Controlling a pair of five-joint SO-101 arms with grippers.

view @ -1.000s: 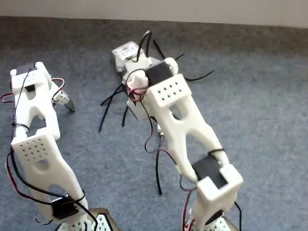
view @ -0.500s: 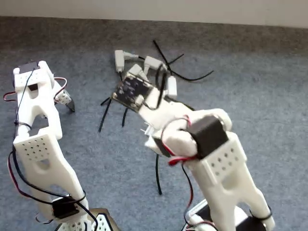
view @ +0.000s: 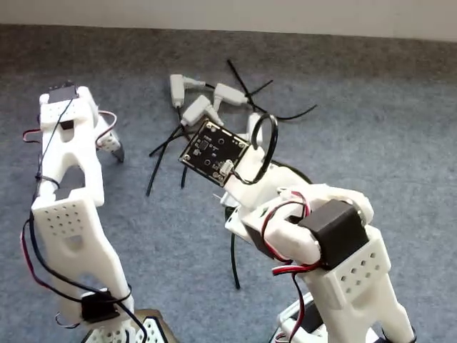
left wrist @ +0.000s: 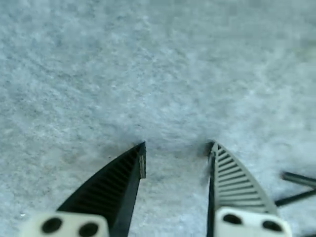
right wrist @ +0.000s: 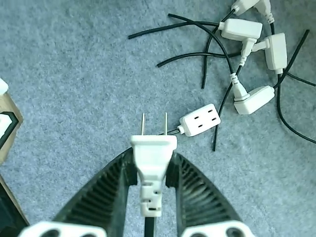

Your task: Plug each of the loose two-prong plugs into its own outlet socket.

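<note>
Two grippers, one plug in hand.
We record the right gripper [right wrist: 152, 160] clamped on a white moulded two-prong plug [right wrist: 153, 144], its prongs pointing away from the wrist. Near the prong tips a white plastic outlet socket block [right wrist: 199, 120] lies on the grey carpet [right wrist: 74, 74]. Beyond it we list several white cord ends [right wrist: 254, 98] on thin black cords [right wrist: 217, 47]; we cannot tell plug from socket. The left gripper [left wrist: 177, 150] stands parted and empty, tips close to the carpet, well apart from that cluster.

Smooth white plastic plug [right wrist: 153, 147], metal prongs [right wrist: 142, 123]; ribbed matt black claw [right wrist: 152, 155]; fuzzy grey carpet [right wrist: 74, 74]
</note>
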